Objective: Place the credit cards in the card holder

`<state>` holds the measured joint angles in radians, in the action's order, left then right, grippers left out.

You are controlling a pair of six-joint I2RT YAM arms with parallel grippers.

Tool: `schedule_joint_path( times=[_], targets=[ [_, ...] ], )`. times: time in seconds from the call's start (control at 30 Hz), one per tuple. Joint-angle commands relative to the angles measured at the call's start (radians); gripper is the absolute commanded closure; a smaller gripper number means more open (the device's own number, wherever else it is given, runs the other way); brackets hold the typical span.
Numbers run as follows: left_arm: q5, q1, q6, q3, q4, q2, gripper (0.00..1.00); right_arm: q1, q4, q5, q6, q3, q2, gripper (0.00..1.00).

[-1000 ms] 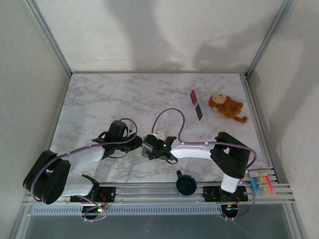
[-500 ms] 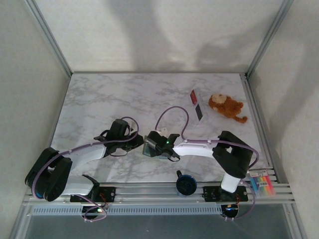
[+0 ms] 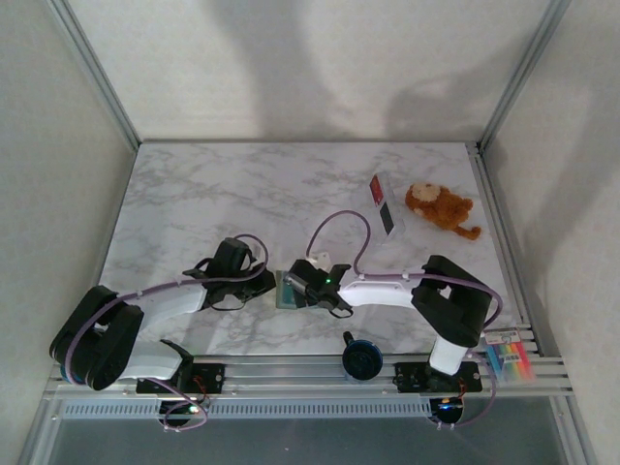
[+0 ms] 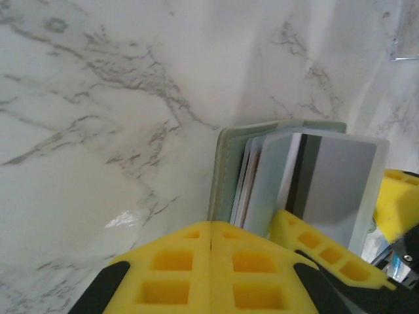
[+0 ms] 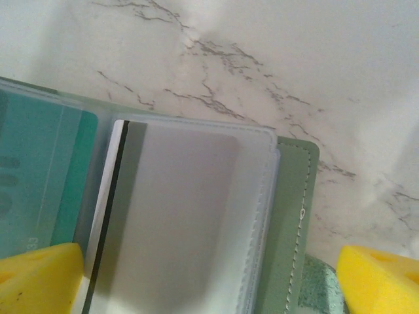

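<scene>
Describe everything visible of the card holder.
The card holder is a grey-green, leather-like wallet with a stitched edge, lying open on the marble table. Its clear plastic sleeves fan out; one holds a card with a dark stripe. The open right gripper straddles it; the shut left gripper meets its near edge.

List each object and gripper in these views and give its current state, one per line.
card holder: open on the table, clear sleeves fanned.
white card: inside a sleeve.
red card: on the table, outside the holder.
left gripper: shut.
right gripper: open, straddling the holder.
</scene>
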<state>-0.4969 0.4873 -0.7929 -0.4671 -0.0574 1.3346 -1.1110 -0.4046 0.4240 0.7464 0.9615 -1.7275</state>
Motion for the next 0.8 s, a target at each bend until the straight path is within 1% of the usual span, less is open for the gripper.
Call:
schedule_joint_path(
  times=[0.0, 0.07, 0.23, 0.4, 0.53, 0.67, 0.77],
  targets=[
    [0.026, -0.008, 0.001, 0.02, 0.021, -0.018, 1.0, 0.014, -0.059, 0.046, 0.026, -0.038, 0.029, 0.01],
    [0.023, -0.009, -0.003, 0.025, 0.015, -0.022, 1.0, 0.017, -0.062, 0.036, 0.023, -0.037, 0.038, 0.01],
    [0.029, -0.009, 0.008, 0.022, 0.026, -0.016, 1.0, 0.025, -0.078, 0.059, 0.014, -0.032, 0.045, 0.01],
    [0.007, -0.01, 0.002, 0.029, 0.013, -0.04, 1.0, 0.029, -0.084, 0.031, 0.003, -0.033, 0.063, 0.01],
    [-0.056, -0.004, -0.014, 0.011, -0.01, -0.063, 1.0, 0.036, -0.084, 0.012, -0.008, -0.034, 0.087, 0.02],
    [-0.15, 0.018, -0.041, -0.02, -0.104, -0.045, 1.0, 0.047, -0.084, -0.001, -0.039, -0.036, 0.104, 0.06],
    [-0.144, 0.049, -0.045, -0.075, -0.105, 0.003, 1.0, 0.064, -0.086, -0.016, -0.041, -0.041, 0.105, 0.08]
  ],
)
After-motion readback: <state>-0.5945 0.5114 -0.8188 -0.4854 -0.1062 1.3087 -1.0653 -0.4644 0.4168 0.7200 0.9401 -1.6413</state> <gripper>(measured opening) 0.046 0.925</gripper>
